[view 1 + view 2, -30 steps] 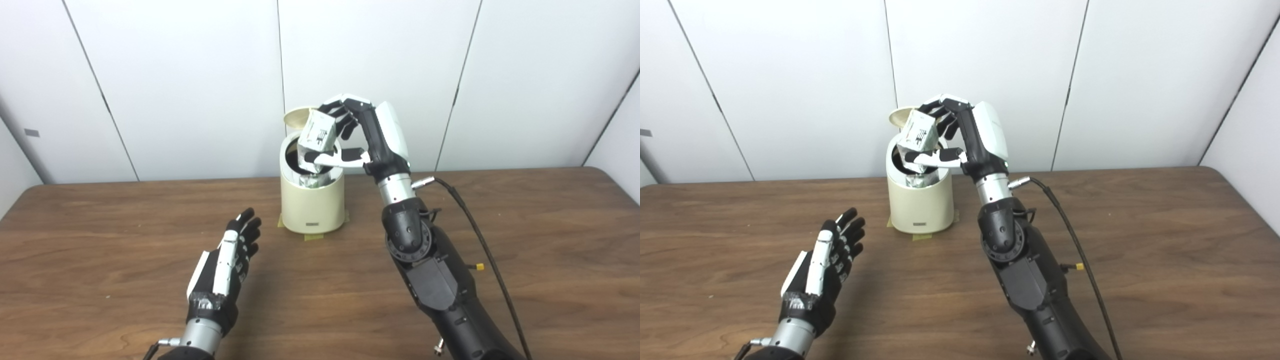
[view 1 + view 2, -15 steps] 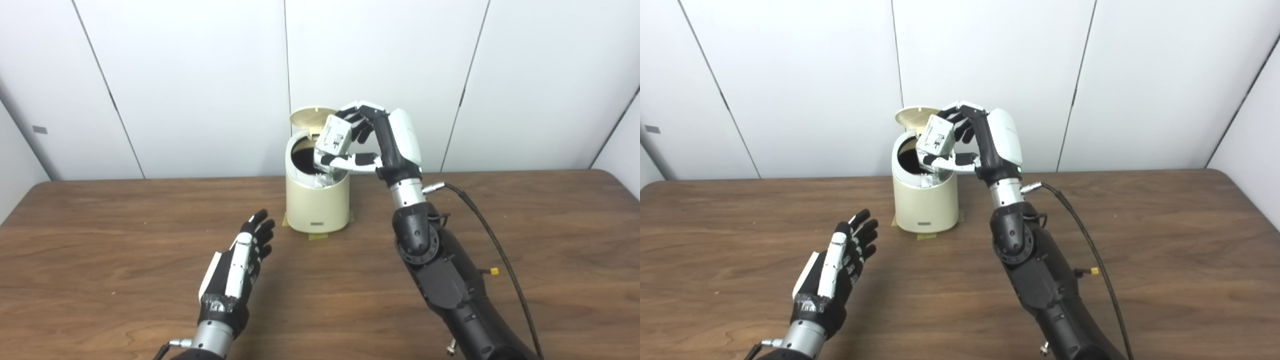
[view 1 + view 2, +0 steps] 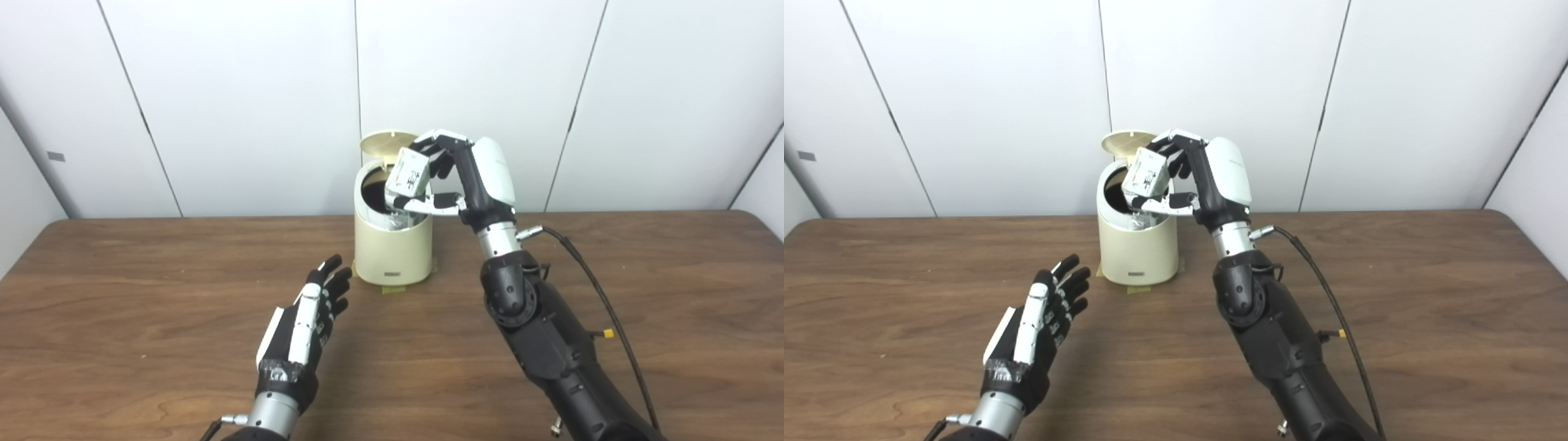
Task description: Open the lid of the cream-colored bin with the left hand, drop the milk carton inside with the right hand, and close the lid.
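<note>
The milk carton (image 3: pixel 409 173) is up in the air, tilted, right over the open top of the cream bin (image 3: pixel 393 251). The right hand (image 3: pixel 456 177) holds it. The fingers (image 3: pixel 436 142) press on the top of the carton and the thumb presses under it, so the carton is pinched tight. The carton's low end dips just inside the bin's rim.

The lid (image 3: pixel 386 141) stands up at the back of the bin, wide open. The left eye view shows more of the dark hole of the bin beside the carton. In the right eye view the carton covers more of that hole. The carton's low end is shiny and crinkled, and the thumb hides part of it.

The bin stands on the brown table (image 3: pixel 122 294), near the white wall. Bits of yellow tape (image 3: pixel 392 289) stick out under it. A black cable (image 3: pixel 603 300) runs along the right arm.

The left hand (image 3: pixel 1032 331) is well apart from the bin, above the table. Its fingers (image 3: pixel 1067 283) are straight and spread, holding nothing.
</note>
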### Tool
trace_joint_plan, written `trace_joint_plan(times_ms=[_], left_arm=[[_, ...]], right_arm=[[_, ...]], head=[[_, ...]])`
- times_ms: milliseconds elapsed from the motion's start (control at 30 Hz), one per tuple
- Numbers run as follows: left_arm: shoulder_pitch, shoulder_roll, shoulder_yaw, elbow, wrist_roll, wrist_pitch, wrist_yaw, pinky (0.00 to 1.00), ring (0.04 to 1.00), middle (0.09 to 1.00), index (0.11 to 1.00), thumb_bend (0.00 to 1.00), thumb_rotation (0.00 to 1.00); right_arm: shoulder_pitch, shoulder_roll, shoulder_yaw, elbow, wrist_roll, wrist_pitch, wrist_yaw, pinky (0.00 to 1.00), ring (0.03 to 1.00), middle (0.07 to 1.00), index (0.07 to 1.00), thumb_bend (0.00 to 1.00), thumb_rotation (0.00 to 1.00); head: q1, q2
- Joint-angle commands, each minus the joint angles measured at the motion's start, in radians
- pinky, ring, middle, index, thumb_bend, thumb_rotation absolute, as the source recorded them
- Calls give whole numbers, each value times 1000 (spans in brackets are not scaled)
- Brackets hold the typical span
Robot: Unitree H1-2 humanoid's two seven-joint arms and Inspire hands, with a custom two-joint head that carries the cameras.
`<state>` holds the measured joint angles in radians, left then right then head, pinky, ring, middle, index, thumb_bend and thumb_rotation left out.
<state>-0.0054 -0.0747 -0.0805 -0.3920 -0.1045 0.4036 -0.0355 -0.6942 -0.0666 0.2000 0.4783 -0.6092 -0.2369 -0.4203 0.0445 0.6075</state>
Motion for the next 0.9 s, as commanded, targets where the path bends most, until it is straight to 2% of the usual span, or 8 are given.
trace_joint_plan(times_ms=[0, 167, 233, 267, 433, 800, 833, 867], left_arm=[[-22, -10, -5, -45, 4, -35, 2, 959, 945, 911, 937, 531, 944], [-24, -10, -2, -48, -5, -24, -2, 957, 947, 911, 938, 516, 931], [-24, -9, -1, -49, -8, -21, -2, 955, 947, 909, 935, 512, 910], [-24, -9, 0, -49, -10, -20, -3, 956, 948, 908, 934, 511, 896], [-27, -7, 9, -41, -21, -18, -5, 961, 945, 909, 935, 500, 869], [-36, 7, 14, -32, -11, -23, -4, 949, 929, 901, 916, 499, 847], [-36, 7, 16, -31, -12, -22, -4, 948, 926, 898, 913, 500, 840], [-36, 9, 17, -30, -14, -23, -5, 948, 925, 897, 912, 500, 836]], right_arm=[[-57, 5, 3, -29, 15, -14, 17, 343, 386, 494, 517, 517, 0], [-50, -4, 14, -53, -1, 56, 68, 412, 443, 476, 544, 520, 4], [-44, 1, 5, -73, 14, 82, 87, 417, 502, 570, 618, 859, 107], [-41, 3, 0, -81, 21, 93, 93, 414, 525, 600, 630, 918, 126], [-34, 12, -14, -110, 32, 130, 99, 408, 544, 622, 638, 969, 151], [-23, 11, -22, -160, 10, 116, 46, 391, 496, 605, 602, 879, 18], [-21, 11, -23, -163, 10, 112, 40, 381, 472, 578, 536, 668, 83], [-14, 9, -27, -172, 14, 100, 28, 378, 464, 569, 514, 596, 105]], head=[[1, 1], [-5, 3], [-8, 5], [-9, 4], [-16, 5], [-37, 13], [-38, 12], [-39, 13]])
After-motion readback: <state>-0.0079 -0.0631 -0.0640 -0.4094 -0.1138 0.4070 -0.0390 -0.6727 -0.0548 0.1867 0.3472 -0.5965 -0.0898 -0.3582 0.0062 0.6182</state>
